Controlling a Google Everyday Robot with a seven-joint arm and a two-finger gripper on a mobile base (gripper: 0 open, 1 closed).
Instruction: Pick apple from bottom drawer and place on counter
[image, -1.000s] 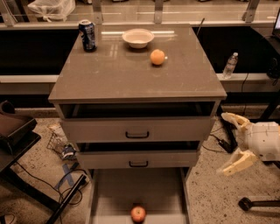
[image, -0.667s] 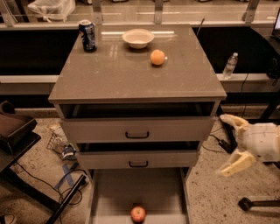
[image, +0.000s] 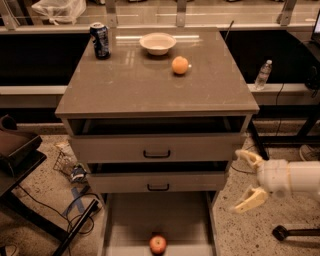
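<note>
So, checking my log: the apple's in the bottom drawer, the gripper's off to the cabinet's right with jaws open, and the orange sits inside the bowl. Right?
Not quite. The camera view shows the orange lying on the counter beside the bowl, apart from it, not inside. The rest holds: apple in the bottom drawer, gripper off to the right of the cabinet, jaws open.

No legible text on can (image: 100, 40), bottle (image: 263, 75) or pincer (image: 238, 181) beside the cabinet (image: 200, 150)
</note>
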